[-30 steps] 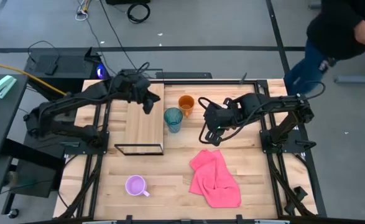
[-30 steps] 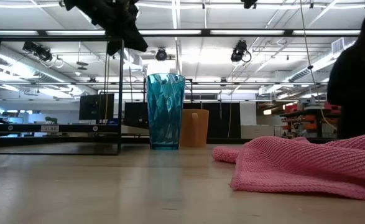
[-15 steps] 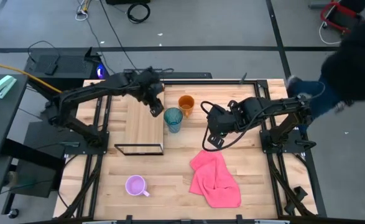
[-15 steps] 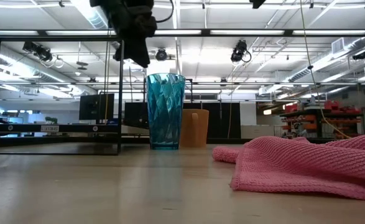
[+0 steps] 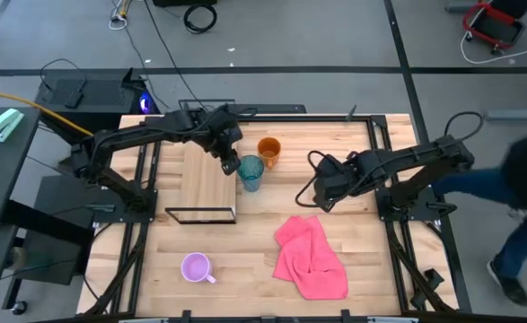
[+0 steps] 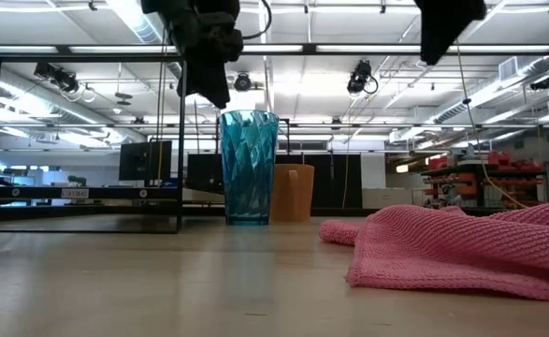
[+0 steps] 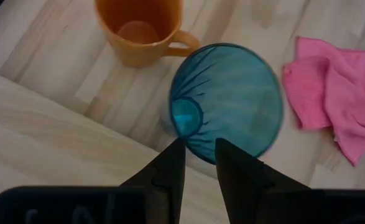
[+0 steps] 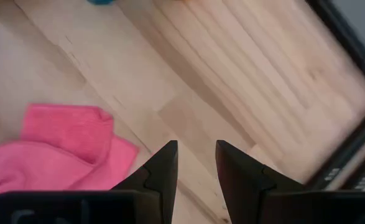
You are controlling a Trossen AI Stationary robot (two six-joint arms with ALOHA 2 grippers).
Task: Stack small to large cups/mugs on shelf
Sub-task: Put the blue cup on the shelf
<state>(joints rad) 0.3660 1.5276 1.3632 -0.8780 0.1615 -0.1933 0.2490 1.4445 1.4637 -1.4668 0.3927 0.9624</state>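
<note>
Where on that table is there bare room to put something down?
Free: the wooden shelf top, and the tabletop between the lilac mug and the pink cloth. Crowded: beside the shelf, where the teal tumbler and orange mug stand under the left end effector.

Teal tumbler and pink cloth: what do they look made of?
The teal tumbler looks like translucent plastic or glass, I cannot tell which: light passes through its faceted, glossy wall. The pink cloth looks like soft knitted or waffle-weave fabric, matte, with a ribbed texture, lying in loose folds on the wooden tabletop.
</note>
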